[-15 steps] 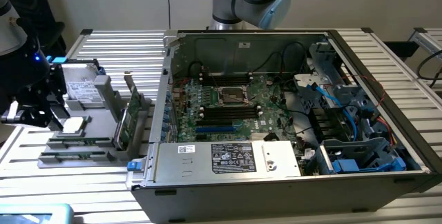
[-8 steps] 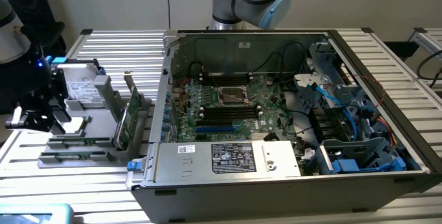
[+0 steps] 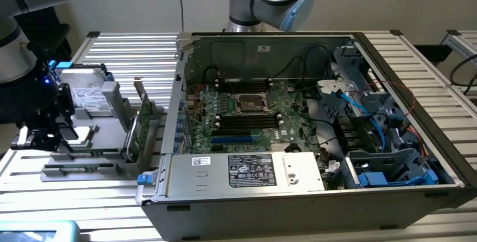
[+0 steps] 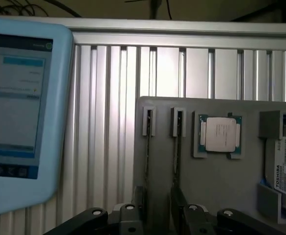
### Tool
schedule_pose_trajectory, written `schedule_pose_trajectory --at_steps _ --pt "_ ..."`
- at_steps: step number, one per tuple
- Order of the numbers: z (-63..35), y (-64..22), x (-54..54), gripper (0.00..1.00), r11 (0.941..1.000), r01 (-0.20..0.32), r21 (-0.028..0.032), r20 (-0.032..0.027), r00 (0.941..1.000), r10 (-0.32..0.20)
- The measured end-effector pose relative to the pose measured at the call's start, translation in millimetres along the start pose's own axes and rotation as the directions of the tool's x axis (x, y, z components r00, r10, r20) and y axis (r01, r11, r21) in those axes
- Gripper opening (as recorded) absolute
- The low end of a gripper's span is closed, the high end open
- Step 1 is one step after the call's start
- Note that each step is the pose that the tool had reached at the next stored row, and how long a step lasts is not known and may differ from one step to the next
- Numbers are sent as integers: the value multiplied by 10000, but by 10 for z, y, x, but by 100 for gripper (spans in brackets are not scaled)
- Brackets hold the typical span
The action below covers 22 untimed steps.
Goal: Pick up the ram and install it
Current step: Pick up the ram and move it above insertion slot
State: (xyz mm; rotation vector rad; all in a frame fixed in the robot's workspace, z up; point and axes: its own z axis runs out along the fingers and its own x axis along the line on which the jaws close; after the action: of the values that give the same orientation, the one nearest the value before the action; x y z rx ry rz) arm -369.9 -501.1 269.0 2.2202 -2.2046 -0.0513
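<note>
Two thin green ram sticks stand on edge in slots of a grey holder tray (image 3: 111,141) at the exterior view's left, outside the computer case. In the wrist view they are dark edge-on strips, one ram stick (image 4: 147,152) beside the other stick (image 4: 176,152). My gripper (image 3: 53,139) hangs over the tray's end with the sticks (image 3: 82,153) just beside it. My gripper (image 4: 160,215) is open, and one dark finger (image 4: 139,203) stands near each strip. Nothing is held. I cannot tell which stick the fingers are lined up with.
The tray also carries a CPU (image 4: 221,134), a hard drive (image 4: 285,164) and an upright green expansion card (image 3: 138,127). The open case (image 3: 298,191) lies to the exterior view's right, with black memory slots (image 3: 246,122) on its motherboard. A blue teach pendant (image 4: 20,112) lies beside the tray.
</note>
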Motion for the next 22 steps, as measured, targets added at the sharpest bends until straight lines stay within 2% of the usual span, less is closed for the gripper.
schedule_pose_trajectory --at_steps 6,11,14,18,22 --pt "101 -17 15 36 9999 131 -4 -6 9999 -131" --pt "150 -19 76 36 9999 153 -77 2 9999 -153" --pt "205 -26 91 36 9998 178 -80 1 9998 -178" --pt "276 -94 93 36 9998 190 -80 2 9998 -190" --pt "348 -105 94 36 9998 193 -81 0 9998 -193"
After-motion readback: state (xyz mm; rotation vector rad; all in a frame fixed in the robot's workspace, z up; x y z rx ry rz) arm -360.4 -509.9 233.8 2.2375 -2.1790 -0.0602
